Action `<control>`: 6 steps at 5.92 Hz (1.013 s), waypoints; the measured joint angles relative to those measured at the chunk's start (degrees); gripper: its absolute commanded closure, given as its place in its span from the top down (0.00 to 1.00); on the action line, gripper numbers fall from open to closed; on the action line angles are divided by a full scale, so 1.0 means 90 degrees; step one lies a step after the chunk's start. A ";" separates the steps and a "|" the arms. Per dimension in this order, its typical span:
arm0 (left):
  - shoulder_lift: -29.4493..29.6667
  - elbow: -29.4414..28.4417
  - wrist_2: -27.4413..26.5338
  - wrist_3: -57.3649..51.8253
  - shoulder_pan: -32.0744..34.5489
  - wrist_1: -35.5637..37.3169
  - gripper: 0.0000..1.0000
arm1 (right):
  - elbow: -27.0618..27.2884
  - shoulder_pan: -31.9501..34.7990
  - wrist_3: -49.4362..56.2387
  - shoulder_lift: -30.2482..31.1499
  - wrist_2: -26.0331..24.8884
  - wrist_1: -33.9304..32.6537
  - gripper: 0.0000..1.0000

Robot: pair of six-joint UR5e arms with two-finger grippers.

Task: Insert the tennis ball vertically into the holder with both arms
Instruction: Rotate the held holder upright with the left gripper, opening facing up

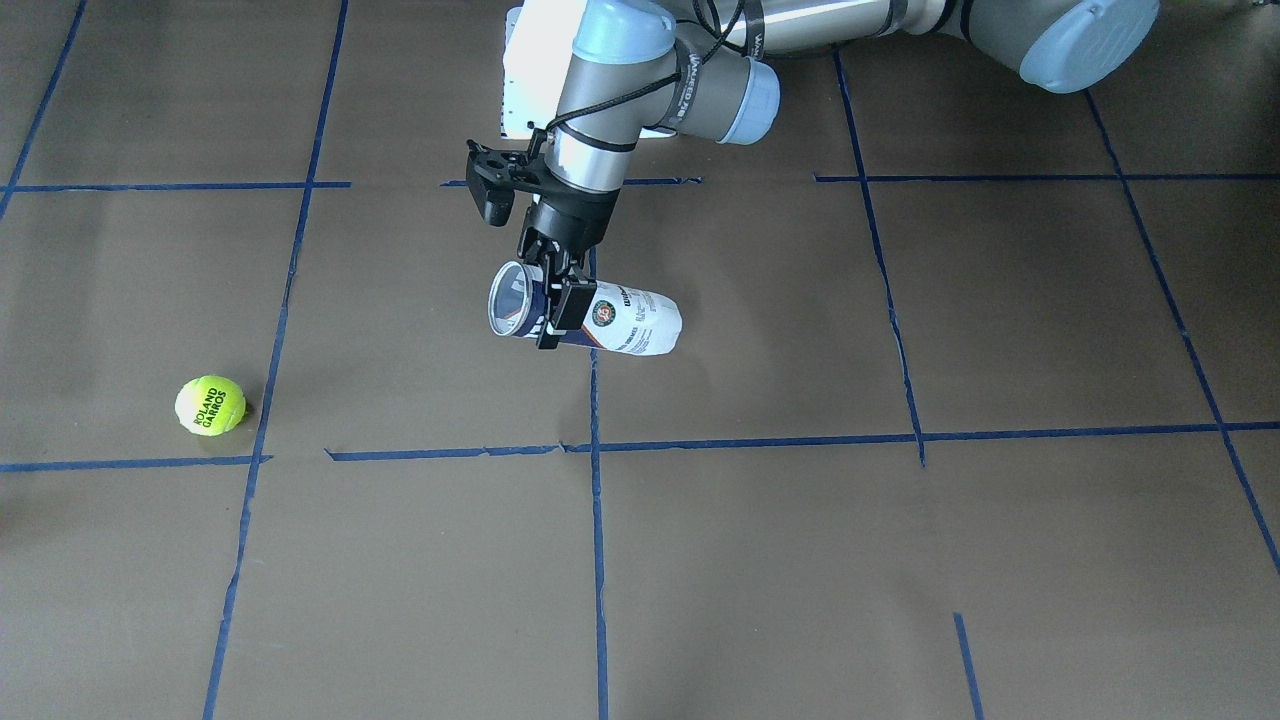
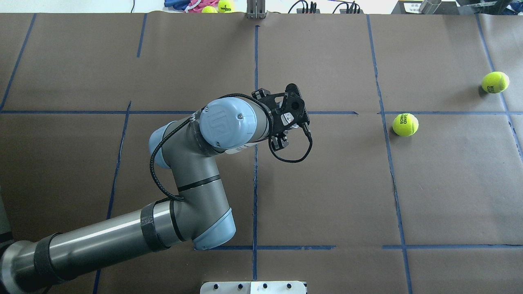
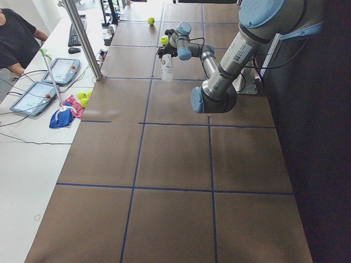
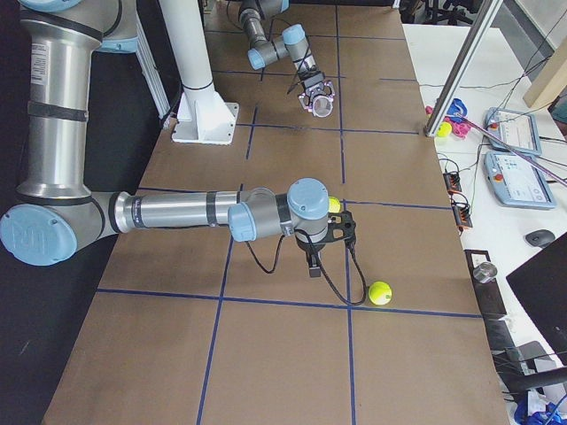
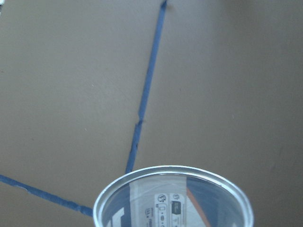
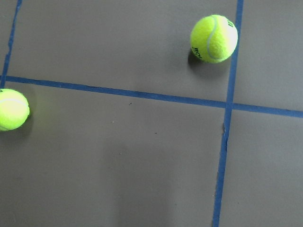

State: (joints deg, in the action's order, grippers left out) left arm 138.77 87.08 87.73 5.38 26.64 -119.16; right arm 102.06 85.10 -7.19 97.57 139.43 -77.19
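My left gripper [image 1: 547,312] is shut on the holder [image 1: 600,320], a clear Wilson can, near its open end. The can is held above the table, nearly level, with its mouth towards my right side. Its rim [image 5: 173,189] fills the bottom of the left wrist view. In the overhead view the left wrist hides most of it. One tennis ball [image 2: 405,124] lies on the table's right half and a second ball [image 2: 495,82] lies further right. Both show in the right wrist view [image 6: 12,109] [image 6: 214,39]. My right gripper [image 4: 312,264] hangs above them; I cannot tell whether it is open.
Brown paper with a blue tape grid [image 1: 595,520] covers the table. The white pedestal [image 4: 190,53] stands at the robot's side. A metal pole [image 3: 82,38], tablets [image 3: 60,71], a cloth and spare balls [image 2: 224,5] are on the operators' bench beyond the far edge.
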 measured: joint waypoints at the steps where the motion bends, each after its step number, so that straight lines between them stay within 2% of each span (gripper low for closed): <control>1: -0.0146 0.0041 -0.0109 0.0635 0.0016 -0.1004 0.78 | -0.0005 -0.0113 -0.0015 -0.0001 0.0014 0.0407 1.00; 3: -0.0806 0.0023 -0.0703 0.1554 -0.0022 -0.3521 0.78 | 0.0004 -0.0266 -0.0021 -0.0008 0.0013 0.0849 1.00; 4: -0.0985 -0.0031 -0.0936 0.1669 -0.0093 -0.4382 0.78 | 0.0016 -0.0288 -0.0019 -0.0014 0.0005 0.0956 1.00; 6: -0.1263 -0.0670 -0.2167 0.1702 -0.0657 -0.6307 0.77 | 0.0004 -0.0291 -0.0012 -0.0020 -0.0033 0.1298 1.00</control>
State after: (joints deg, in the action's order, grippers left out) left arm 127.40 81.05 68.23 20.70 20.72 -175.92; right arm 102.10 82.49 -7.30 97.39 139.13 -65.51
